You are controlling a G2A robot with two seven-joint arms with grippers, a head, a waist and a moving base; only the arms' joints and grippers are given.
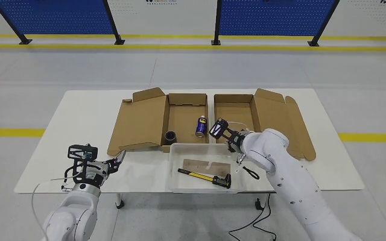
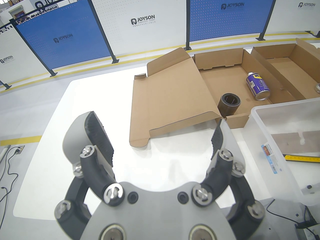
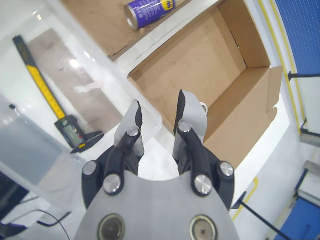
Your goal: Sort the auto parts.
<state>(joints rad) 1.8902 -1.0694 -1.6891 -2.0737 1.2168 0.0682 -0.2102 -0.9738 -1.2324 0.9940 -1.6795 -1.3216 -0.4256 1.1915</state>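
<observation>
Two open cardboard boxes lie at the back of the table. The left box (image 1: 181, 117) holds a blue spray can (image 1: 201, 126) (image 2: 258, 86) (image 3: 150, 8) and a black cylinder (image 1: 170, 137) (image 2: 228, 104). In front stands a clear plastic bin (image 1: 175, 169) with a yellow-and-black caliper (image 1: 205, 176) (image 3: 45, 88) in it. My right gripper (image 1: 228, 137) (image 3: 159, 98) hangs open and empty over the near left corner of the right box (image 1: 241, 111). A small pale round part (image 3: 204, 106) peeks from behind one finger. My left gripper (image 1: 116, 161) (image 2: 156, 121) is open above bare table at the near left.
The boxes' lids (image 1: 142, 123) lie folded outward, flat on the table. A black loop of cable (image 1: 250, 173) hangs from my right arm just right of the bin. Blue and white fence panels stand on the floor behind the table.
</observation>
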